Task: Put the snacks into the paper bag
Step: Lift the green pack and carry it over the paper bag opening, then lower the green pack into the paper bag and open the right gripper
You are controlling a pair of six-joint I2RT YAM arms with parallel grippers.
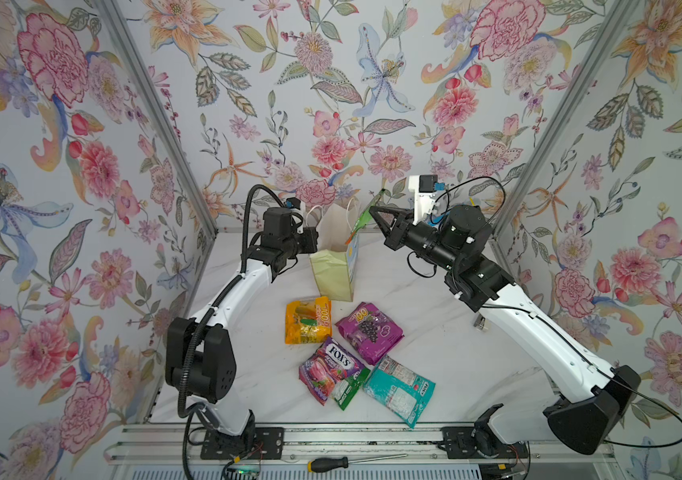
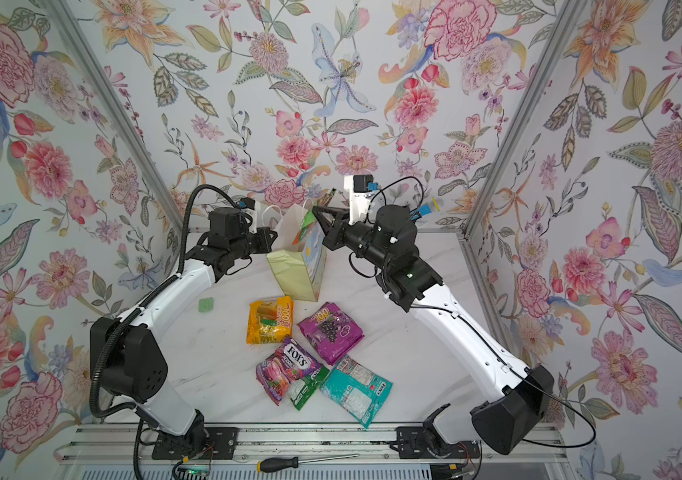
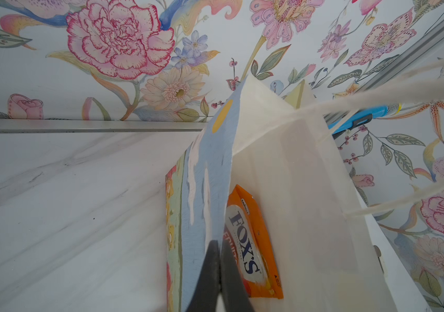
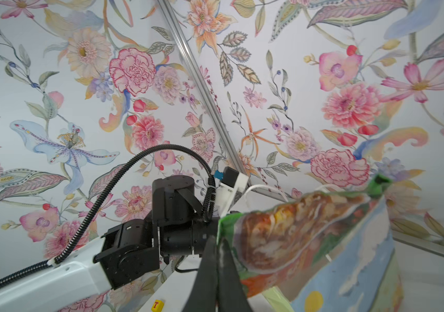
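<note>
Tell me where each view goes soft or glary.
In both top views, light is even with faint shadows, and the teal packet shows white glare. In the left wrist view, the bag handles smear out of focus. In the right wrist view, the held green packet is blurred.

green packet point(image 1: 347, 390) on the bench mostly covered by the purple-red packet point(image 1: 327, 368); orange packet point(image 3: 254, 243) half hidden behind the paper bag point(image 3: 210, 175) wall.
</note>
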